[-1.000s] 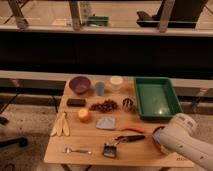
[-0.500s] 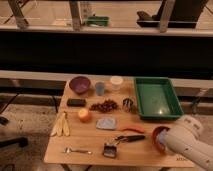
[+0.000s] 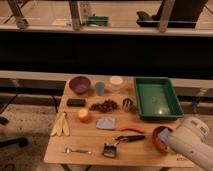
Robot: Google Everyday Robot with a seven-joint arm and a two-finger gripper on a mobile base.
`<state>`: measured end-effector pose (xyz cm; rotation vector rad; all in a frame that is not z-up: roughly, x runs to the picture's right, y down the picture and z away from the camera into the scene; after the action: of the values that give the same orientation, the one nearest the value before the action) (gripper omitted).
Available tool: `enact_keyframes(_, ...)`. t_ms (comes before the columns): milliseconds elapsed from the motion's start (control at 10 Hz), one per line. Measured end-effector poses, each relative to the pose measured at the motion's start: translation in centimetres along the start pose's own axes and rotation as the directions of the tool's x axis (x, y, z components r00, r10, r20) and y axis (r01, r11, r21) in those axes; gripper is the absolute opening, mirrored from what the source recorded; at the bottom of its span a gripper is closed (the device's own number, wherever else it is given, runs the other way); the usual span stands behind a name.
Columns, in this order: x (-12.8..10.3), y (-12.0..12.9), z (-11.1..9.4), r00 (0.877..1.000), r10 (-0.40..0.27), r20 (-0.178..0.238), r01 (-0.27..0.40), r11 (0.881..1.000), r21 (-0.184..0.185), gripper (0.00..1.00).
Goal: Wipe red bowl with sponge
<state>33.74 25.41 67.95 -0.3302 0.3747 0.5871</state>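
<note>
Compared with half a second earlier, the white arm [image 3: 192,144] has drawn slightly toward the lower right corner, uncovering more of the red bowl [image 3: 159,138]. All other items on the table [image 3: 90,145] sit as before.

The arm enters from the bottom right, its bulky white casing angled up and to the left, with its upper end beside the bowl's right side. The gripper [image 3: 172,140] lies at that end, close to the bowl, hidden by the casing; what it holds, if anything, cannot be told.

The red bowl stands upright at the table's front right edge, below the green tray [image 3: 156,97], partly masked by the arm. Inside it a light-blue sponge [image 3: 164,135] is visible against the right side; its long axis cannot be determined, since part is covered.

Left of the bowl lie an orange-handled tool [image 3: 131,129], a black-handled brush [image 3: 116,145] and a grey-blue cloth [image 3: 105,123]. The purple bowl [image 3: 79,84] stands at the far left corner, well apart from the red one.
</note>
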Motion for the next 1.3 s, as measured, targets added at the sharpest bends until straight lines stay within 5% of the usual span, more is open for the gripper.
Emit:
enact_keyframes(500,-1.0,-0.9,-0.8,1.000,0.026,0.018,-0.026,0.999,0.019,0.80)
enact_keyframes(800,-1.3,-0.6,-1.4,0.999,0.027,0.026,-0.027,0.999,0.027,0.80)
enact_keyframes(1300,-2.3,0.1,-4.3,0.995,0.020,0.099,-0.026,0.998,0.056,0.80)
